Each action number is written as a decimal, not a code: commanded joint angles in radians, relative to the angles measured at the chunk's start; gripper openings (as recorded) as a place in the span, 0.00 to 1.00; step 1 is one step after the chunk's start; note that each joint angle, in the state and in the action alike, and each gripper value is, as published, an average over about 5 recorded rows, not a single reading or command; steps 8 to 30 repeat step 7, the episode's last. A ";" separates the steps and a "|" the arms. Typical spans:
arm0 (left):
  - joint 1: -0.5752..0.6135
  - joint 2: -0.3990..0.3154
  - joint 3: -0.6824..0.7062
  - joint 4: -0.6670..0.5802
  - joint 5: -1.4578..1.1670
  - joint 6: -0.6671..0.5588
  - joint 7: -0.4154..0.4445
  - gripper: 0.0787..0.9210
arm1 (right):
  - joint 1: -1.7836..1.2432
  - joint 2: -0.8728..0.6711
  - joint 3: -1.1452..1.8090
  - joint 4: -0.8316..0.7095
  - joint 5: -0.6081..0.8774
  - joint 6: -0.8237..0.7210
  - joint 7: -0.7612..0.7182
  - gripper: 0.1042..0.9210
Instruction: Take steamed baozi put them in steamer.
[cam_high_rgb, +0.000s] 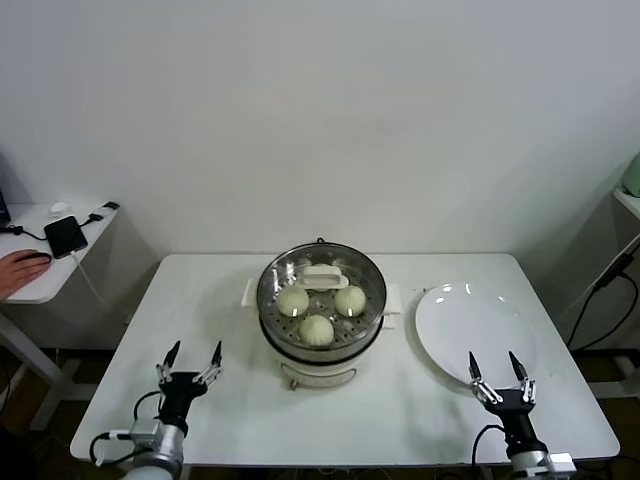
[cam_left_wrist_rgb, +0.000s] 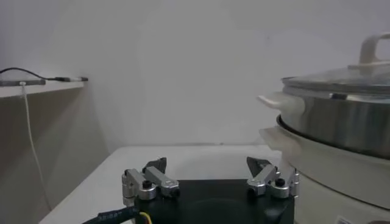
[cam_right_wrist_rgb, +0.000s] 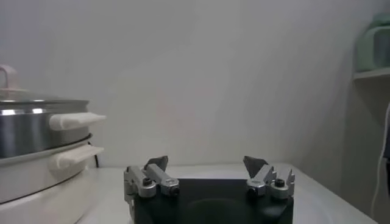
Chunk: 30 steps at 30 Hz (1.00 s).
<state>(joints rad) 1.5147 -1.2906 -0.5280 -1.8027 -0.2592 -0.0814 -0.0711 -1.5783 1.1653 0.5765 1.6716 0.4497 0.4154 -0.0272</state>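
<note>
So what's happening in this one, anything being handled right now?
Nothing is being handled. The steamer sits mid-table with its glass lid on, and at least three baozi show through it on the tray. The white plate beside it is bare. The left gripper and right gripper both hover open near the table's front edge, one on each side of the steamer, holding nothing.

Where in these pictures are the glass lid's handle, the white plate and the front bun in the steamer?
Lid handle (cam_high_rgb: 325, 277), head view: middle of the white bar on the glass lid.
White plate (cam_high_rgb: 470, 330), head view: its bare middle, right of the steamer.
Front bun (cam_high_rgb: 317, 330), head view: top of its dome, seen through the lid.
</note>
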 joint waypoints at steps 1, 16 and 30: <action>0.015 -0.006 -0.007 0.021 -0.038 -0.033 0.003 0.88 | 0.000 -0.001 -0.001 0.000 0.010 -0.004 0.003 0.88; 0.016 -0.008 -0.005 0.015 -0.034 -0.035 0.001 0.88 | 0.001 0.000 -0.001 0.002 0.009 -0.007 0.003 0.88; 0.016 -0.008 -0.005 0.015 -0.034 -0.035 0.001 0.88 | 0.001 0.000 -0.001 0.002 0.009 -0.007 0.003 0.88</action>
